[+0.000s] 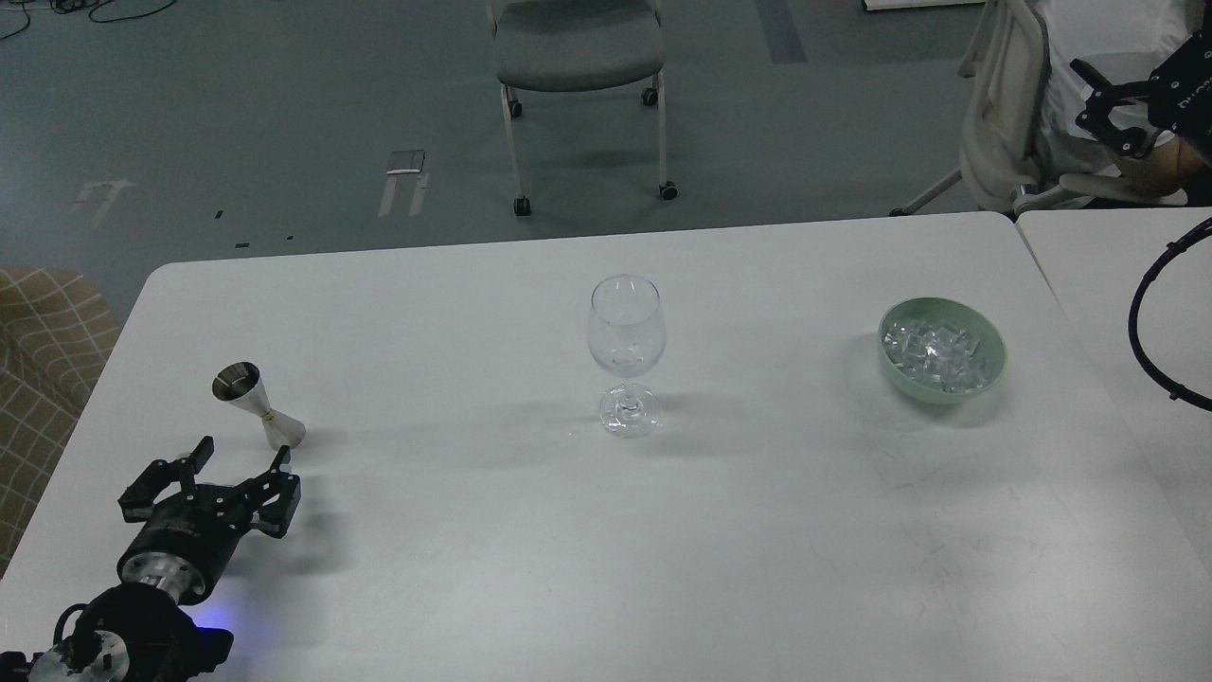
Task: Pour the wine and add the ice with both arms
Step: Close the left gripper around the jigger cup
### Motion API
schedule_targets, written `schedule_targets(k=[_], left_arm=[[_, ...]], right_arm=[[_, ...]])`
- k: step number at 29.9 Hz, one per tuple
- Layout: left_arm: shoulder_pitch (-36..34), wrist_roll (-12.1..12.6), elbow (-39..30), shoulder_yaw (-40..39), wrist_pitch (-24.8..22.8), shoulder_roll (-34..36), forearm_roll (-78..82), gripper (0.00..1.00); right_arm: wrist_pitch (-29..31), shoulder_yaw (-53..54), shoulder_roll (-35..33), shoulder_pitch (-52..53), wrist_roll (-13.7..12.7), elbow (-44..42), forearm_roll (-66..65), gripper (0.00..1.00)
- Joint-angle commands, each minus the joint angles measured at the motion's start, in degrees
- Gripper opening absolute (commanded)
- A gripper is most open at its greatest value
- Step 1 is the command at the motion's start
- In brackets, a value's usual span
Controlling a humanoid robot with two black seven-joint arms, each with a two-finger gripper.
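Nearest to you is your left claw, low over the table with its fingers spread wide and holding nothing. Just ahead of it, very near the fingertips but not touching, stands the steel jigger, upright, its open cup on top. You cannot see from here whether wine is inside it.

Well to the right of this claw stands the wine glass, upright in the middle of the table. It looks empty, or nearly so; a clear liquid would be hard to see. Farther right again is the green bowl with the ice heaped inside.

Your right claw is high at the far right, well apart from the bowl. It is small and dark, but I can tell it is wide open.

I judge the task is at its very start: nothing is grasped, no cube is in the glass. Taking the jigger, pouring, and moving ice are all left.

Some pale letters show on the right arm, but they are not readable. No other label is seen.
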Motion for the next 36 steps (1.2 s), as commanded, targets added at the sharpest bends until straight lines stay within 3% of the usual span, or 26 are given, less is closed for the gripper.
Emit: schedule_targets(k=[1, 3, 14, 20, 36], left_arm=[[-0.82, 0.04, 0.53, 0.05, 0.05, -0.30, 0.08, 0.79], [-1.96, -0.05, 0.61, 0.23, 0.93, -0.30, 0.08, 0.75], [-5.48, 0.12, 3.86, 0.40, 2.52, -0.56, 0.78, 0.75], [-10.66, 0.82, 10.81, 2.60, 1.99, -1.26, 0.87, 0.76], [-11.72, 1.62, 10.98, 2.42, 0.94, -2.05, 1.48, 0.68]], right_arm=[[0.00, 0.00, -0.18, -0.13, 0.02, 0.01, 0.00, 1.00], [0.00, 0.00, -0.71, -0.39, -0.07, 0.10, 0.00, 1.00], [0.00, 0.09, -1.23, -1.18, -0.07, 0.72, 0.00, 1.00], [0.00, 0.09, -1.32, -1.27, -0.07, 0.63, 0.00, 1.00], [0.00, 0.00, -2.11, -1.71, -0.07, 0.54, 0.00, 1.00]])
